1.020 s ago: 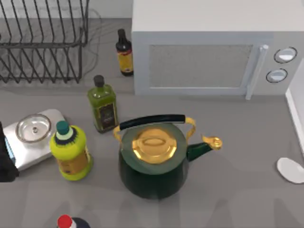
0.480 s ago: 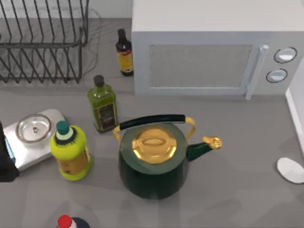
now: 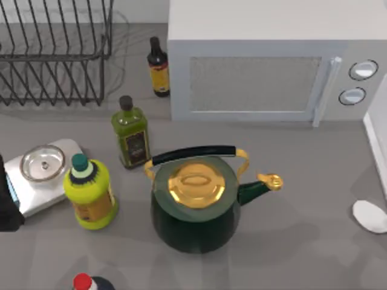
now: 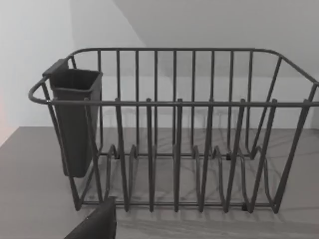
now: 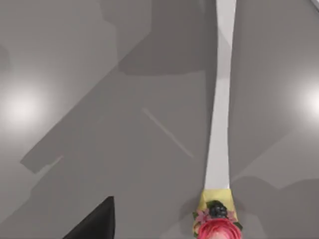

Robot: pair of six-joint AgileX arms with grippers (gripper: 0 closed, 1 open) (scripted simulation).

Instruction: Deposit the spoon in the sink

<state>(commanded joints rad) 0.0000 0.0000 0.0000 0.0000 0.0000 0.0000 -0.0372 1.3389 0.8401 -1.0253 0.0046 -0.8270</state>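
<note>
Spoon (image 3: 369, 215) at counter's (image 3: 302, 157) right edge, bowl only. Dish rack (image 4: 174, 129) with its cutlery cup (image 4: 75, 119): nothing inside. Both grippers' finger state: cannot tell.

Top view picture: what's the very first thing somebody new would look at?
Most likely the big dark green kettle with its shiny gold lid, standing in the middle of the grey table. Behind it sits a white microwave, and at the table's left stand a yellow-green bottle and an olive oil bottle. The small pale spoon lies at the table's right edge, easy to miss.
</note>
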